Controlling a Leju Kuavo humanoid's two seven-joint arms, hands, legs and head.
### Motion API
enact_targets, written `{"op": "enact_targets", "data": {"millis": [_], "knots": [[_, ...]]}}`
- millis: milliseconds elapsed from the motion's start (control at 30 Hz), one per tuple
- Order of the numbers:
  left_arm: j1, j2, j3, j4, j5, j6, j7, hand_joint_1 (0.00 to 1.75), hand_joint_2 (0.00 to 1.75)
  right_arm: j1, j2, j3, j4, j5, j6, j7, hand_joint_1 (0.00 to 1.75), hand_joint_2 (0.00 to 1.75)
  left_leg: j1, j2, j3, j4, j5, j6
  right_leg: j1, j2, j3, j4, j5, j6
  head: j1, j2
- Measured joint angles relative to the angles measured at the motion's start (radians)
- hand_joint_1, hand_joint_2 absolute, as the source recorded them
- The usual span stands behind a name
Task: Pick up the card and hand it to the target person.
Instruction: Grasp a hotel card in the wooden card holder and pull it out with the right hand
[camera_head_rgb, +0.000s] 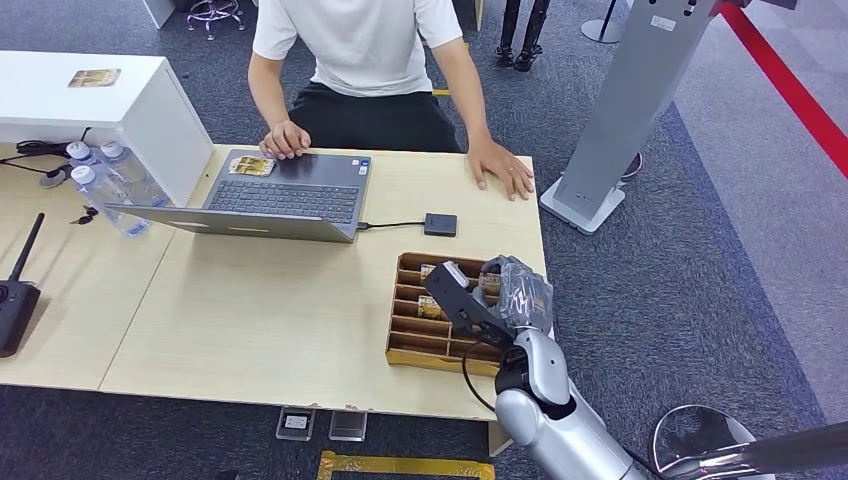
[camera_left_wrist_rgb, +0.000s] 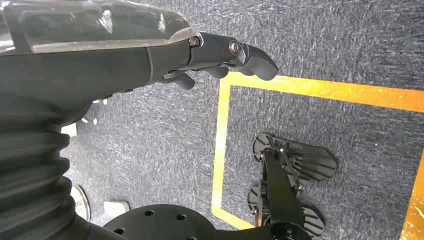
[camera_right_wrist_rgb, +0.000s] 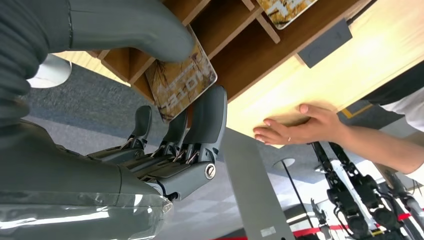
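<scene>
While the right hand (camera_right_wrist_rgb: 165, 125) pinches a card (camera_right_wrist_rgb: 181, 82) over the tray (camera_head_rgb: 420, 340), card text unreadable, left hand (camera_left_wrist_rgb: 210, 55) open.

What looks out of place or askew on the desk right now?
One card lies loose on the laptop, beside the person's hand, apart from those in the wooden tray. Otherwise nothing stands out; the right hand pinches a card at the tray.
</scene>
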Motion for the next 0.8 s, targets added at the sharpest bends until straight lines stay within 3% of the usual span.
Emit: {"op": "enact_targets", "data": {"millis": [800], "knots": [[0.000,0.000,0.000,0.000,0.001,-0.003,-0.001,0.00,1.75,-0.018,0.009,0.006,0.045,-0.029,-0.030,0.014,0.86,1.75,0.000,0.000,0.001,0.000,0.000,0.000,0.000,0.000,0.001,0.000,0.000,0.000,0.000,0.000]]}}
